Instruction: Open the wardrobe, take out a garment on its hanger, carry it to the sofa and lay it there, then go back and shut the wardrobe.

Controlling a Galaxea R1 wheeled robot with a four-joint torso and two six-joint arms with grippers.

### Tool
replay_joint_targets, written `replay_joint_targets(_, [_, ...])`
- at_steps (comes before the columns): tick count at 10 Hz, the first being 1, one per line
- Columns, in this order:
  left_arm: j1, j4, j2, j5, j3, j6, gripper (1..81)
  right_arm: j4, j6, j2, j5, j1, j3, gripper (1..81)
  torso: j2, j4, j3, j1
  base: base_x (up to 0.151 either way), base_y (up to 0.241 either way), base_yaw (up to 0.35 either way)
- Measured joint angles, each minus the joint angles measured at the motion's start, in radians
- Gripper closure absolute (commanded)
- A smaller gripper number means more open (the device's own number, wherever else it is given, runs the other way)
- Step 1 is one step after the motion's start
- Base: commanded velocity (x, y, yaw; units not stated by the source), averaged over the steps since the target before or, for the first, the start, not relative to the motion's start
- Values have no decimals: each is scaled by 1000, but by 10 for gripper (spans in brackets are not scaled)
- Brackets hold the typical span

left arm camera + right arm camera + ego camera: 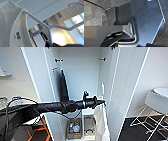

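Wardrobe [82,74] is standing open, both doors swung wide, black hooks showing high on the inner walls. Left arm is reaching in from the left, stretched level across the opening, its left gripper [102,102] sitting at the right-hand side of the interior, close to the right door's edge. A long black garment [63,85] is hanging at the left of the cabinet, behind the arm; that one is not wanted. From the left wrist camera, the white hanger [50,31] is rising right in front of the lens, one shoulder arm running straight up from the dark gripper parts at the frame's foot, the other arm slanting away into the collar of the white shirt [8,25], label showing inside the neck. Judgement: the left gripper is clamping the hanger by one shoulder arm, the shirt draping close beside it; the hook [76,3] is curving above. So the hanger's long axis is lying across the gripper, shirt to one side. In the head view a white strip by the gripper may be the shirt edge-on; hard to say. Right gripper: state cannot be told.
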Motion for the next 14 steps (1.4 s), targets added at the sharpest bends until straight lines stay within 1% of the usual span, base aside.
replay_joint_targets(3, [54,25,-82,-3,63,0,811,0,0,0,10,-1,0,10,0,0,0,0,0,0,0])
replay_joint_targets(6, [106,49,-135,-4,127,2,811,0,0,0,19,-3,0,10,0,0,0,0,0,0,0])
replay_joint_targets(10, [195,84,-138,-8,151,1,811,0,0,0,19,-3,0,10,0,0,0,0,0,0,0])
replay_joint_targets(12, [194,86,-146,-37,165,1,811,0,0,0,20,-3,0,10,0,0,0,0,0,0,0])
replay_joint_targets(14, [198,88,-151,-45,165,3,811,0,0,0,20,-3,0,10,0,0,0,0,0,0,0])
